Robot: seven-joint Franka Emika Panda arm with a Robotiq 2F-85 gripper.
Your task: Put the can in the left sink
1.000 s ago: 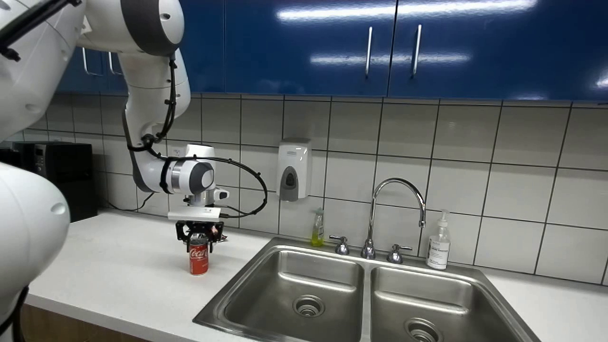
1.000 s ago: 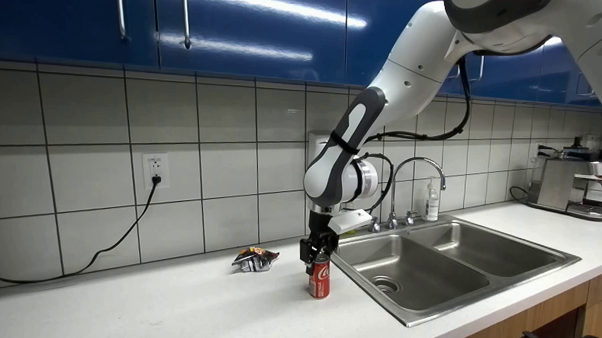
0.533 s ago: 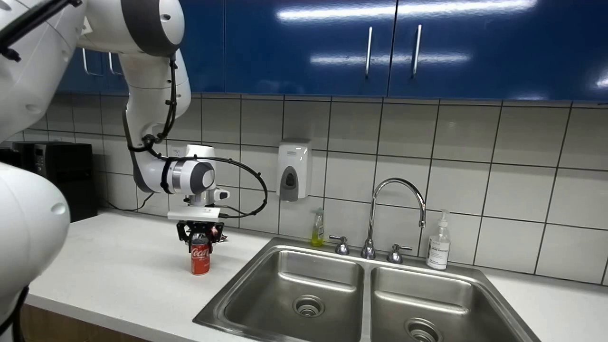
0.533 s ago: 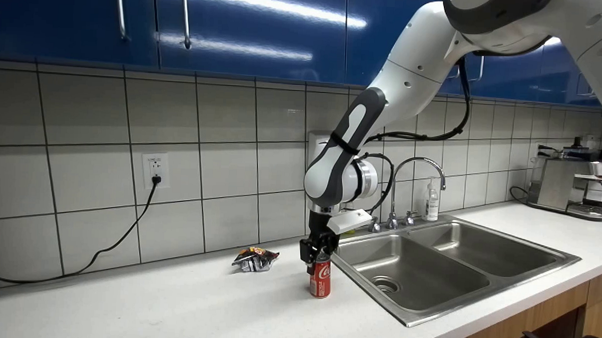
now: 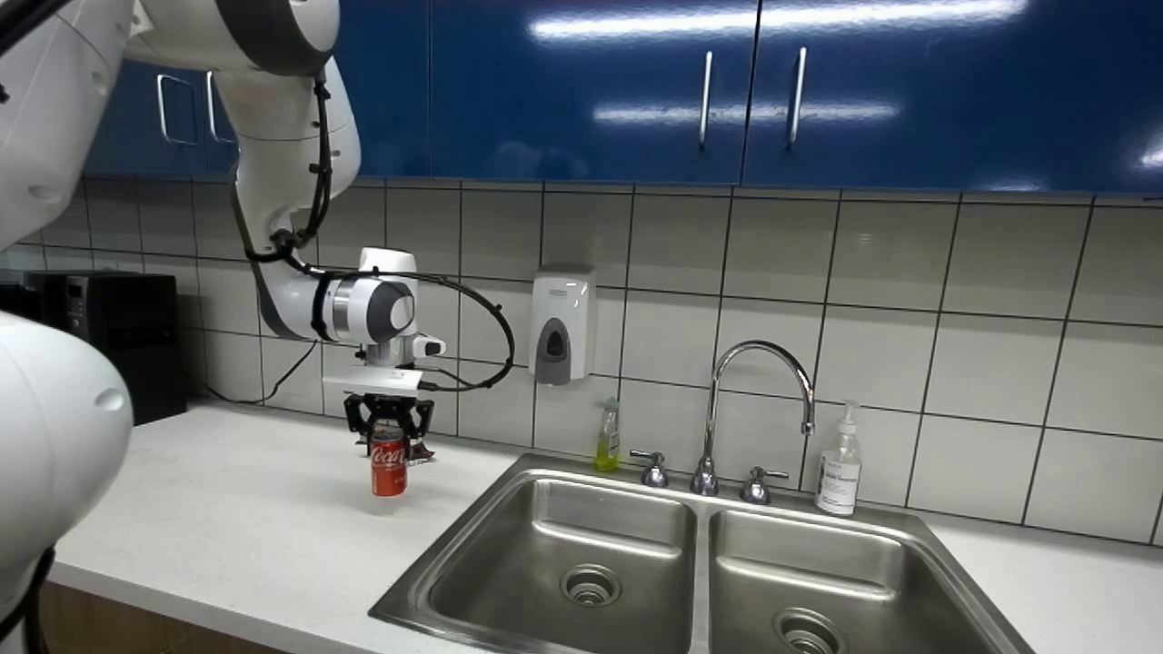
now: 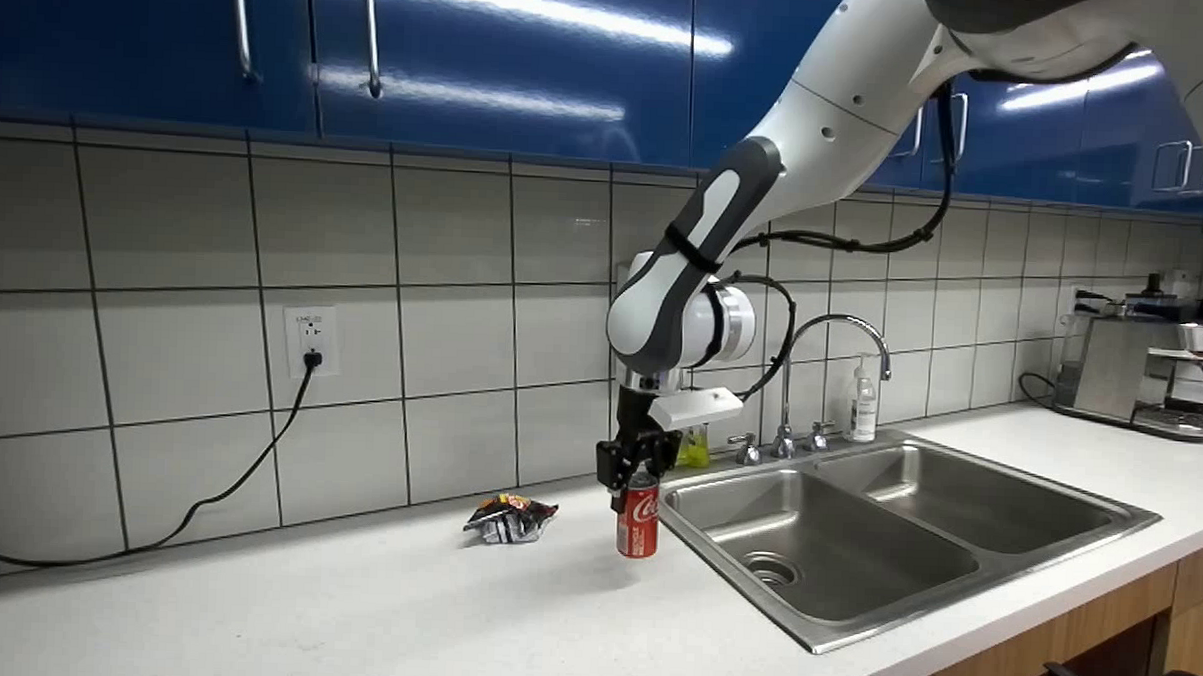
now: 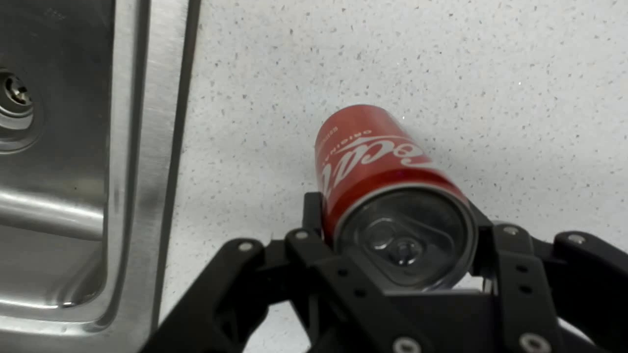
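Note:
The can (image 5: 389, 472) is red with a silvery top and also shows in an exterior view (image 6: 638, 527) and the wrist view (image 7: 365, 152). My gripper (image 5: 389, 443) points down and is shut on the can's upper part, one finger on each side. The can hangs roughly upright a little above the counter, with a faint shadow below it. In the wrist view the gripper (image 7: 395, 223) hides part of the can's top. The left sink (image 5: 509, 581), a steel basin with a round drain, lies beside the can; it also shows in an exterior view (image 6: 854, 557) and the wrist view (image 7: 64, 169).
The right basin (image 5: 836, 563) adjoins the left sink. The faucet (image 5: 713, 409), a yellow-green bottle (image 5: 608, 440) and a white soap bottle (image 5: 839, 472) stand at the sink's back edge. A crumpled snack bag (image 6: 511, 518) lies on the counter near the wall.
The can stood on the counter between the gripper fingers; the fingers have closed on it, shifting it slightly. Arm, gripper and can have since risen, and the can is off the counter.

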